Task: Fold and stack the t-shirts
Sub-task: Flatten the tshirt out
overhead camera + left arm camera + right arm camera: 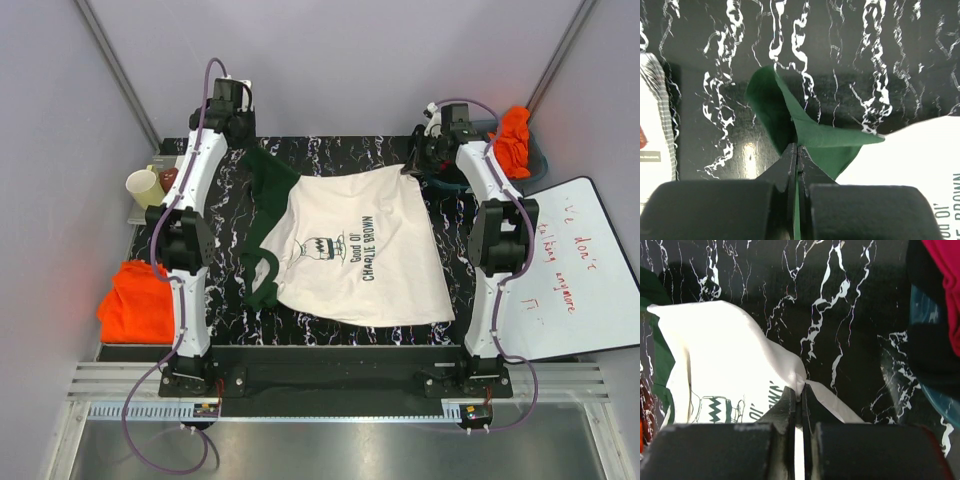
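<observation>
The cream t-shirt (370, 250) with dark green sleeves and a dark cartoon print lies spread on the black marbled table (330, 150), lettering facing up. My left gripper (798, 150) is shut on the far green sleeve (785, 120) at the table's back left (262, 165). My right gripper (801, 391) is shut on the cream hem corner (740, 350) at the back right (412, 170). An orange shirt (140, 300) lies folded at the left edge. More shirts, orange (513, 140) and magenta (945, 285), sit in a bin at the back right.
A cream cup (143, 186) and a dark red cup (168, 178) stand on a tray at the back left. A white board with red writing (575, 270) leans at the right. The teal bin (935, 390) stands just right of my right gripper.
</observation>
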You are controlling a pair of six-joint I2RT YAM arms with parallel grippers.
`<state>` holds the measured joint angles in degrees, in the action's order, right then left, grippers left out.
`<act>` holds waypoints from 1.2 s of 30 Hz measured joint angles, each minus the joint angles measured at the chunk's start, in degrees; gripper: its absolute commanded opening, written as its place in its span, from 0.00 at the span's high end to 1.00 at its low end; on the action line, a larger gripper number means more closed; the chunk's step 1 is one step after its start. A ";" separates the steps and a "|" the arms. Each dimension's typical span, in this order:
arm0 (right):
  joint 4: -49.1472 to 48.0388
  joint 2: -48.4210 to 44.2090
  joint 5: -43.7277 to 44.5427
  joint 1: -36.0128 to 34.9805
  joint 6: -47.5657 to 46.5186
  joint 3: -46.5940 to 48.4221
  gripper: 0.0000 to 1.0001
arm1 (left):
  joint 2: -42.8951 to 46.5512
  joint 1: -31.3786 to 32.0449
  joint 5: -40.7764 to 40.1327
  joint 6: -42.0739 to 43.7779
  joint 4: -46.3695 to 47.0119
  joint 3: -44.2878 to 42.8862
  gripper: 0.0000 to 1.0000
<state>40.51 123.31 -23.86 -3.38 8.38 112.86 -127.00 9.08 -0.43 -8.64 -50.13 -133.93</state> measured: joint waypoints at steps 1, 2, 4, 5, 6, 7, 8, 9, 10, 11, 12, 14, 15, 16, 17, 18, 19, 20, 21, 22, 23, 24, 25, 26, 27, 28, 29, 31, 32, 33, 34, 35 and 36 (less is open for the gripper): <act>0.00 1.05 0.24 -0.13 0.00 1.03 1.00 | -0.28 -0.02 0.04 0.00 -0.20 -0.02 1.00; 0.04 1.55 0.37 -0.26 -0.02 1.77 1.00 | -0.35 -0.02 0.02 0.02 -0.39 -0.09 1.00; 0.13 1.79 0.57 -0.44 -0.07 2.47 1.00 | -0.22 -0.02 0.02 0.11 -0.33 -0.39 1.00; 0.22 1.79 0.74 -0.50 -0.09 2.78 1.00 | 0.04 -0.02 0.02 0.17 -0.15 -0.39 1.00; 0.15 1.77 0.83 -0.57 -0.15 2.95 1.00 | 0.50 0.02 0.04 0.24 -0.04 -0.17 1.00; 0.11 1.70 0.92 -0.61 -0.22 2.97 1.00 | 1.25 0.07 0.04 0.24 0.22 0.57 1.00; 0.15 1.68 0.96 -0.63 -0.26 2.86 1.00 | 2.40 0.11 0.09 0.24 0.50 1.99 1.00; 0.09 1.55 1.16 -0.63 -0.28 2.51 1.00 | 4.00 0.11 0.20 0.24 0.57 3.91 1.00; 0.00 1.18 1.46 -0.63 -0.33 1.81 1.00 | 5.73 0.11 0.33 0.17 0.63 6.27 1.00; 0.04 0.66 1.81 -0.63 -0.39 0.79 1.00 | 7.63 0.09 0.52 0.09 0.52 8.70 1.00; 0.09 -0.02 1.92 -0.63 -0.46 -0.39 1.00 | 9.51 0.09 0.74 -0.02 0.42 10.99 1.00; 0.33 -1.73 2.14 -0.63 -0.48 -3.10 1.00 | 12.72 0.17 1.18 -0.44 0.39 15.02 1.00; 0.57 -2.69 2.29 -0.63 -0.50 -4.39 1.00 | 14.67 0.37 1.36 -0.68 0.02 17.44 1.00; 0.83 -3.72 2.38 -0.63 -0.50 -5.73 1.00 | 16.09 0.52 1.46 -0.90 -0.17 19.15 1.00; 1.38 -4.98 2.43 -0.63 -0.50 -7.17 1.00 | 17.79 0.68 1.53 -1.16 -0.52 21.33 1.00; 1.77 -5.79 2.45 -0.63 -0.48 -7.87 1.00 | 18.91 0.83 1.57 -1.40 -0.87 22.62 1.00; 1.95 -6.73 2.49 -0.63 -0.48 -8.76 1.00 | 20.20 1.07 1.62 -1.68 -0.90 24.50 1.00; 2.25 -7.58 2.58 -0.63 -0.48 -9.55 1.00 | 21.42 1.33 1.68 -1.97 -1.03 26.29 1.00; 2.78 -8.66 2.78 -0.63 -0.50 -10.45 1.00 | 22.75 1.68 1.75 -2.32 -1.36 28.11 1.00; 3.08 -9.57 2.91 -0.63 -0.50 -11.28 1.00 | 23.89 2.03 1.81 -2.64 -1.68 29.79 1.00; 3.34 -10.49 3.21 -0.66 -0.52 -12.20 1.00 | 25.05 2.40 1.84 -3.08 -1.90 31.52 1.00; 3.48 -11.45 3.41 -0.66 -0.52 -13.35 1.00 | 26.16 2.73 1.86 -3.54 -2.27 33.24 1.00; 3.72 -12.41 3.52 -0.66 -0.52 -14.71 1.00 | 27.19 3.02 1.81 -3.96 -2.78 34.84 1.00; 4.31 -13.09 3.54 -0.66 -0.50 -15.63 1.00 | 28.04 3.26 1.77 -4.44 -3.30 36.20 1.00; 4.94 -13.62 3.54 -0.66 -0.46 -16.39 1.00 | 28.70 3.48 1.64 -4.90 -3.89 37.16 1.00; 5.55 -13.79 3.50 -0.66 -0.42 -16.63 1.00 | 29.18 3.65 1.25 -5.25 -4.52 37.70 1.00; 5.88 -13.81 3.45 -0.66 -0.37 -16.68 1.00 | 29.57 3.72 0.81 -5.44 -4.81 37.81 1.00; 6.08 -13.84 3.43 -0.66 -0.04 -16.52 1.00 | 30.45 3.69 -0.70 -6.03 -5.55 37.07 1.00; 6.38 -13.88 3.45 -0.66 0.09 -16.04 1.00 | 30.84 3.69 -1.64 -6.32 -5.95 35.98 1.00; 6.88 -13.88 3.48 -0.66 0.26 -15.13 1.00 | 31.01 3.69 -2.54 -6.58 -6.34 34.32 1.00; 7.41 -13.94 3.52 -0.66 0.42 -13.75 1.00 | 31.06 3.69 -3.54 -6.91 -6.49 32.15 1.00; 7.58 -14.12 3.67 -0.66 0.50 -12.15 1.00 | 31.17 3.69 -4.42 -7.30 -6.23 29.99 1.00; 7.78 -14.49 3.91 -0.68 0.66 -10.29 1.00 | 31.36 3.69 -5.07 -7.63 -5.99 27.93 1.00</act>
<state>48.29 108.81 -19.94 -4.05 9.04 102.56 -95.64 12.78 -5.50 -16.27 -56.12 -106.00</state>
